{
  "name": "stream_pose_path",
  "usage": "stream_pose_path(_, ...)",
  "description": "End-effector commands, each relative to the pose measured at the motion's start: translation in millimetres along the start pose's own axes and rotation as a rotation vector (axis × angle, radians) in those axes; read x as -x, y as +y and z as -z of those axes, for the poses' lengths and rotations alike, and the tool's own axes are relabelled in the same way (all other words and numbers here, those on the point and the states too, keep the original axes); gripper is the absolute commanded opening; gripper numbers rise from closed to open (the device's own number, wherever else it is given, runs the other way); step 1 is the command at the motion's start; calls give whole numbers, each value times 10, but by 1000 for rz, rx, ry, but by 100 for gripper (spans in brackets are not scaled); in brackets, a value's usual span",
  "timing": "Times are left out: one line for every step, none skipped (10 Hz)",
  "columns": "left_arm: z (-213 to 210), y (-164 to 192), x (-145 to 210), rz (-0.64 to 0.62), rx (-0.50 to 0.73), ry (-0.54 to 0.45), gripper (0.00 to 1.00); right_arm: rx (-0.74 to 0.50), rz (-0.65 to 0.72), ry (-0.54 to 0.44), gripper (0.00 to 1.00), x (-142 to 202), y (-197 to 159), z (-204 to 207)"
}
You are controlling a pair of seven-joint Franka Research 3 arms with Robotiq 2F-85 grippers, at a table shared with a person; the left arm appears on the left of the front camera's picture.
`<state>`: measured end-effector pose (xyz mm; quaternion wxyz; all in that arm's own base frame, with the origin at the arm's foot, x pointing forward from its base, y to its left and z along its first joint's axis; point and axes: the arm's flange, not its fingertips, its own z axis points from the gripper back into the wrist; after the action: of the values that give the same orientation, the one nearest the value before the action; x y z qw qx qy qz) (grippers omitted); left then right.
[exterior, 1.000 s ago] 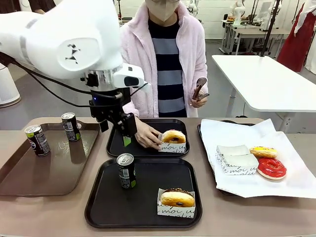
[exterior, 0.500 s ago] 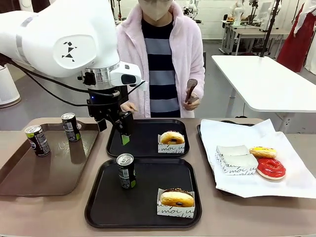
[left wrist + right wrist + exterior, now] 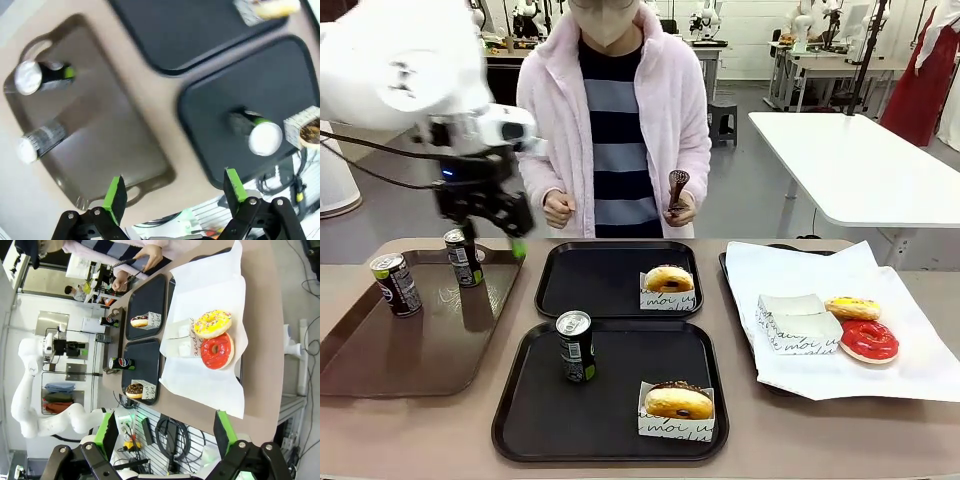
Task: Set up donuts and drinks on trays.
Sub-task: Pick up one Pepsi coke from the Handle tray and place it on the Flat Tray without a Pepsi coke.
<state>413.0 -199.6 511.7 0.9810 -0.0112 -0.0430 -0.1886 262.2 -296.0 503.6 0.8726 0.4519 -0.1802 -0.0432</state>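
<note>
Two black trays lie mid-table, the far tray [image 3: 590, 292] and the near tray [image 3: 545, 415]. A sleeved donut [image 3: 669, 278] sits on the far one. On the near one are a chocolate-topped donut [image 3: 678, 400] and a can [image 3: 576, 346]. My left gripper [image 3: 492, 240] hangs open and empty over the brown tray [image 3: 430, 350], high up and well to the side of the rear can [image 3: 463, 257]; a second can [image 3: 396, 284] stands further left. In the left wrist view that gripper [image 3: 175, 194] is high above the cans [image 3: 42, 80]. My right gripper [image 3: 165, 432] is open, far from the table.
A paper-lined tray [image 3: 820, 380] at the right holds a yellow donut [image 3: 853, 307], a red-glazed donut [image 3: 869, 340] and folded white sleeves [image 3: 798, 322]. The person stands behind the far tray holding tongs [image 3: 675, 188], with both hands off the table.
My left gripper swung left from over the far black tray to above the brown tray. The person's hand left the sleeved donut and drew back to the waist.
</note>
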Motion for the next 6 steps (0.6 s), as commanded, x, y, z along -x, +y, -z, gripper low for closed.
stream_pose_path(66,599,42,-159,-6,18,100,-26,-14,-19,100,-23,-4,5)
stream_pose_path(141,887,173,-222,-84,24,100,-26,-14,-19,100,-23,-4,5)
stream_pose_path(183,1192,296,-292,-83,18,100,-26,-14,-19,100,-23,-4,5)
stream_pose_path(205,1415,281,-326,-106,21,100,-26,-14,-19,100,-23,-4,5)
stream_pose_path(217,1519,397,-364,-109,12,100,-26,-14,-19,100,-23,-4,5)
stream_pose_path(217,1601,468,-404,-127,3,100,-26,-14,-19,100,-23,-4,5)
